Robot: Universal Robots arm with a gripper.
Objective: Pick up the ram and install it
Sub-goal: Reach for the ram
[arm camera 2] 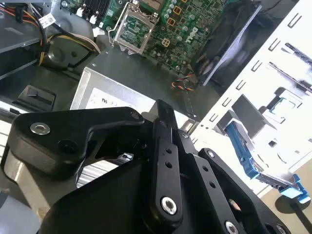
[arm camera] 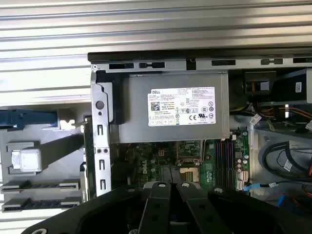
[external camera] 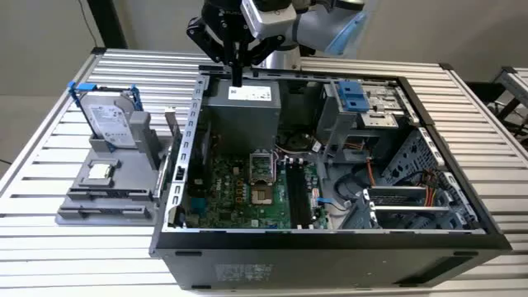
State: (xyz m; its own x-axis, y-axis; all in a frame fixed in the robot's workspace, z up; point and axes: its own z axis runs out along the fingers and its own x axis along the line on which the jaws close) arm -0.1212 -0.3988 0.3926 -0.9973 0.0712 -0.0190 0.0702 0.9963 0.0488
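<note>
A: Green board, the ram (external camera: 173, 131). Where is it?
B: It stands on edge at the side of the grey holder (external camera: 83, 185) on the desk (external camera: 49, 260), just beside the outer wall of the open computer case (external camera: 330, 238). The hard drive (external camera: 107, 114) and processor chip (external camera: 101, 171) sit in the same holder.
A: Pincer?
B: The pincer (external camera: 237, 73) hangs over the case's back edge, above the power supply (external camera: 243, 108). Its fingers look pressed together with nothing between them. It is well apart from the ram.
A: How will the ram handle?
B: My guess is light, thin and stiff but fragile. Chips and the contact edge shouldn't be squeezed or scraped. Best to pinch across the flat faces, mid-length near the upper long edge, so it won't tilt.
A: Slots?
B: The black memory slots (external camera: 295, 192) on the motherboard (external camera: 239, 192) look unfilled, but that's hard to confirm.
</note>
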